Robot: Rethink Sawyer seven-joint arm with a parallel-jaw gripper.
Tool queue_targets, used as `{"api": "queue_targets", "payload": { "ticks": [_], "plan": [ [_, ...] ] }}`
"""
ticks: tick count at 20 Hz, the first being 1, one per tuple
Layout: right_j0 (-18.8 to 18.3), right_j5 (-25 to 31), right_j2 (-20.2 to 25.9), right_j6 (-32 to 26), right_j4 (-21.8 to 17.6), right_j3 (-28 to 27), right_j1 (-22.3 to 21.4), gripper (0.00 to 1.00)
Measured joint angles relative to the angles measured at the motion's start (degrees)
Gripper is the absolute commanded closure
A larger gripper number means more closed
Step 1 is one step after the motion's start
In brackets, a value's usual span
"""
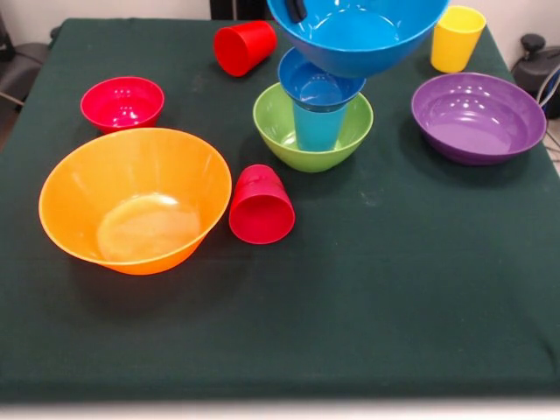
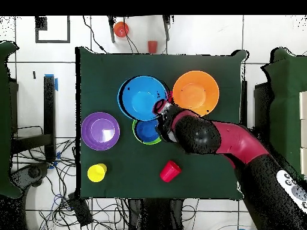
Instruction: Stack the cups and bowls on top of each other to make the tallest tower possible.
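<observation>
Ten pieces show in the front view. At left sit the small red bowl [image 1: 122, 101] and the huge orange bowl [image 1: 131, 199]. Just right of it a red cup [image 1: 261, 206] lies tipped; another red cup [image 1: 244, 47] lies at upper centre. Mid-frame, the green bowl [image 1: 312, 128] holds the light blue cup [image 1: 317, 128] with the small dark blue bowl [image 1: 319, 81] on top. Above hangs the medium blue bowl [image 1: 357, 31], its rim clamped in the gripper [image 1: 297, 9]. At right are the yellow cup [image 1: 456, 38] and purple bowl [image 1: 478, 116] on the table [image 1: 394, 297].

Front view low and close, overhead straight down — sharing green table [image 1: 420, 289].
</observation>
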Motion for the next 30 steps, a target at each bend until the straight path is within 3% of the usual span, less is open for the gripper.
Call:
{"api": "queue_targets", "payload": {
  "ticks": [13,30],
  "plan": [
    [5.59,2.61,-1.44,0.00,-2.77,-9.71,3.63,1.00],
    [3.21,2.61,-1.32,0.00,-4.43,-11.28,4.69,1.00]
  ]
}}
